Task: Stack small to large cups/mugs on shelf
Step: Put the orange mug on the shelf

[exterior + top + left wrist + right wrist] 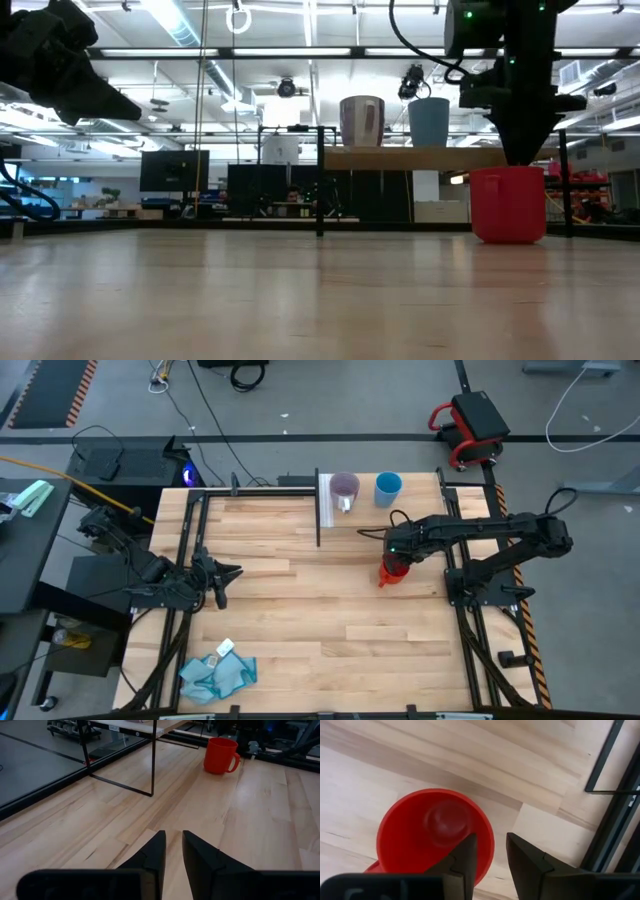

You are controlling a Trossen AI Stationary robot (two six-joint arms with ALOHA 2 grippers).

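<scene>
**A robotics lab or workshop hall**

Across the top of the low view run ceiling strip lights [190,52], with dark monitors [174,170] mid-left. In the high view, grey concrete floor [330,400] carries loose cables [200,405] and striped hazard tape [80,390].

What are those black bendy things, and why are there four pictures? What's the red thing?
They are two robot arms, each ending in a gripper. One picture looks down from above, one looks across the table, and two come from cameras on the wrists. The right gripper hangs over a red mug standing on the table, one finger inside its rim; it grips nothing yet. The left gripper waits, nearly closed. A purple cup and blue cup stand on the shelf.
</scene>
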